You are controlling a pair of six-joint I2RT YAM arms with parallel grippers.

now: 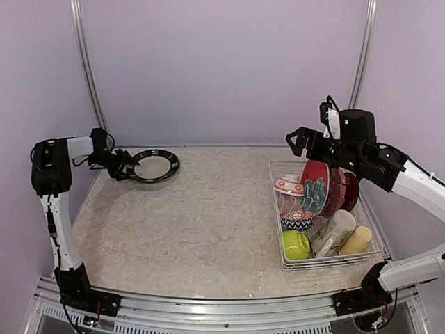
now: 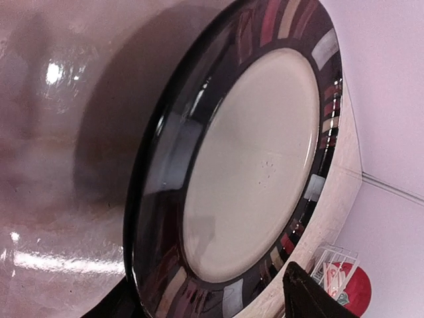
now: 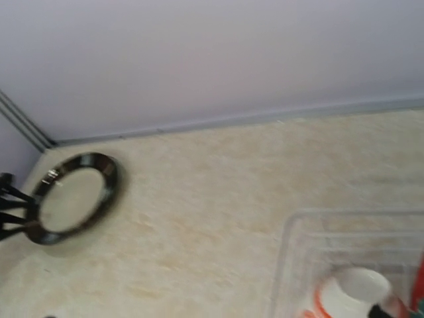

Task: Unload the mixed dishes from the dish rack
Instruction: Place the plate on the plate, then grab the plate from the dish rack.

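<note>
A black-rimmed cream plate lies on the table at the far left and fills the left wrist view. My left gripper is open with the plate's near rim between its jaws. One finger stands clear of the rim. The white wire dish rack stands at the right. It holds two dark red plates, a red-patterned bowl, a blue-chevron bowl, a lime-green bowl, a cream mug and a yellow mug. My right gripper hovers open and empty above the rack's far left corner.
The right wrist view shows the plate, the left fingers at its edge, the rack's corner and the red-patterned bowl. Purple walls close in the back and sides. The rack also shows far off in the left wrist view.
</note>
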